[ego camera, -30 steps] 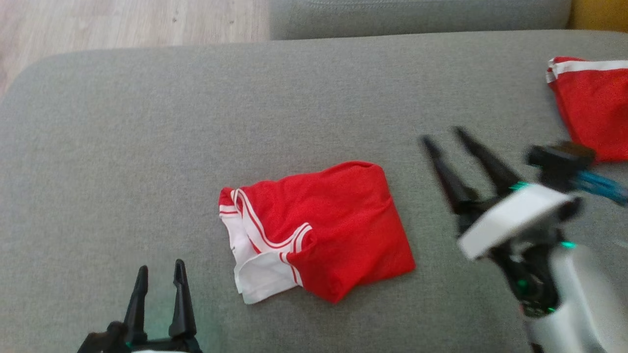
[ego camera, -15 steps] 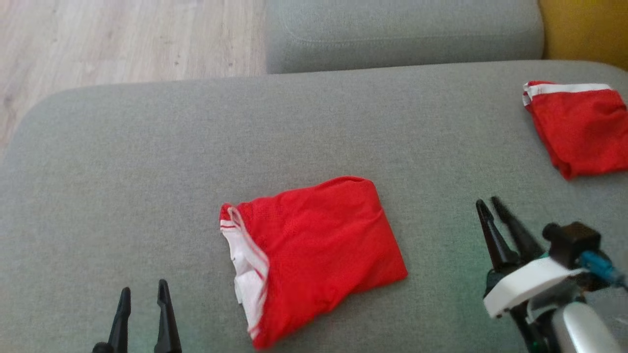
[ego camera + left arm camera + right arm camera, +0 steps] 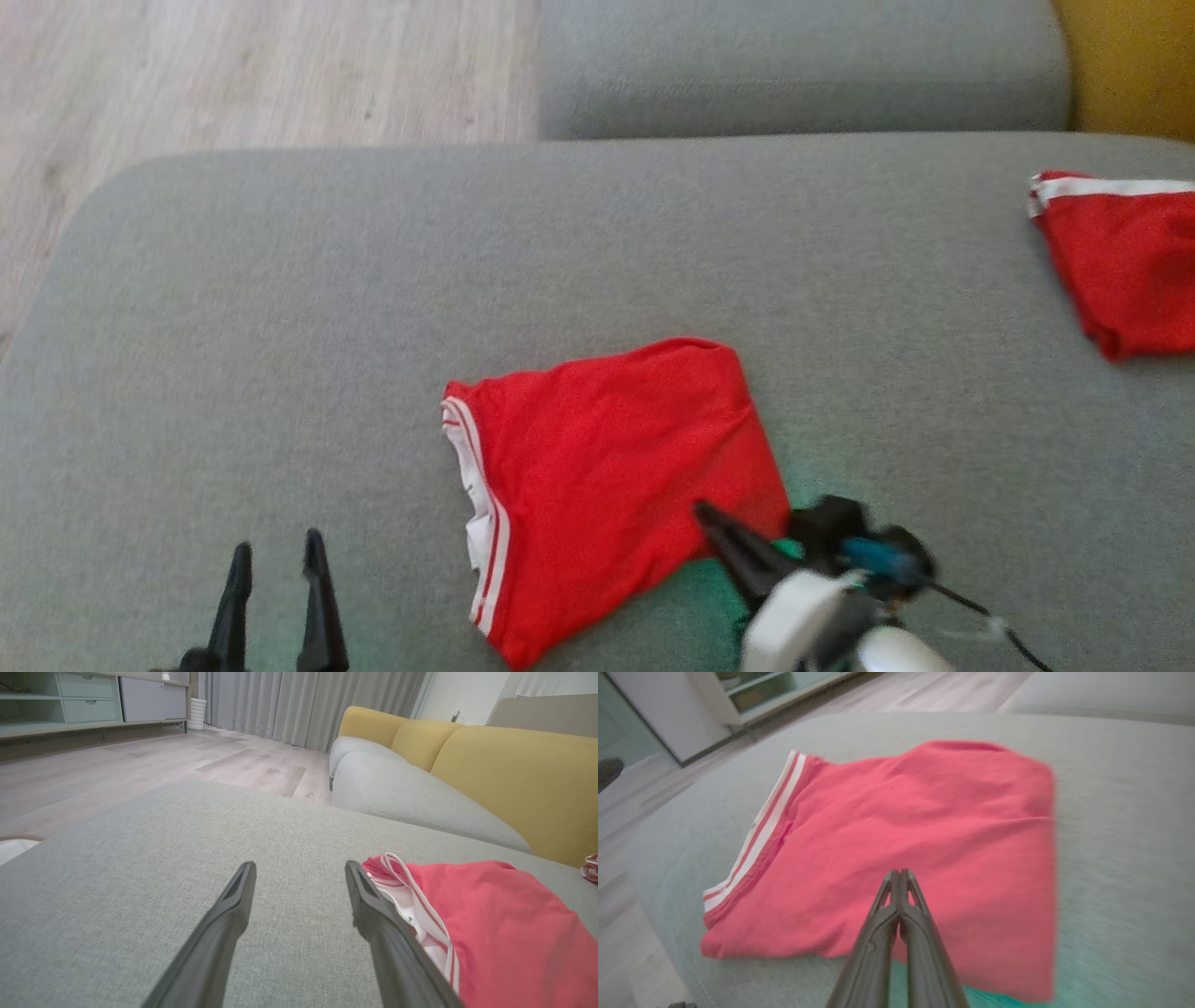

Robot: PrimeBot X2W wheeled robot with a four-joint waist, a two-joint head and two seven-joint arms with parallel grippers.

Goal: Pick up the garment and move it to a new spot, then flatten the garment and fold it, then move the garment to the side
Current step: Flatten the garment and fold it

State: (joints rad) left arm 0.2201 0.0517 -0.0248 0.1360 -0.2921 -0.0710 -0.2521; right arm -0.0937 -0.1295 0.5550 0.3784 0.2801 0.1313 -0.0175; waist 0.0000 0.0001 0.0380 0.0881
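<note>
The red garment point(image 3: 607, 476) with white striped trim lies folded on the grey sofa cushion point(image 3: 280, 327), trim toward the left. In the right wrist view the garment point(image 3: 901, 812) spreads beyond my right gripper point(image 3: 899, 872), which is shut with its fingers pressed together and nothing seen between them. From the head view, that right gripper point(image 3: 702, 510) points its tip at the garment's near right corner. My left gripper point(image 3: 275, 551) stands open at the lower left, apart from the cloth. In the left wrist view the left gripper point(image 3: 299, 870) sits just left of the garment's point(image 3: 504, 933) trim.
A second red garment point(image 3: 1120, 261) lies at the cushion's far right. Behind are another grey seat cushion point(image 3: 803, 65) and a yellow backrest point(image 3: 1130, 65). Wooden floor point(image 3: 233, 75) lies beyond the cushion's rounded left and far edges.
My right gripper swung left and down from the right side to the garment's near right corner, and its fingers went from open to shut. Less of the garment's white lining shows. The camera shifted slightly.
</note>
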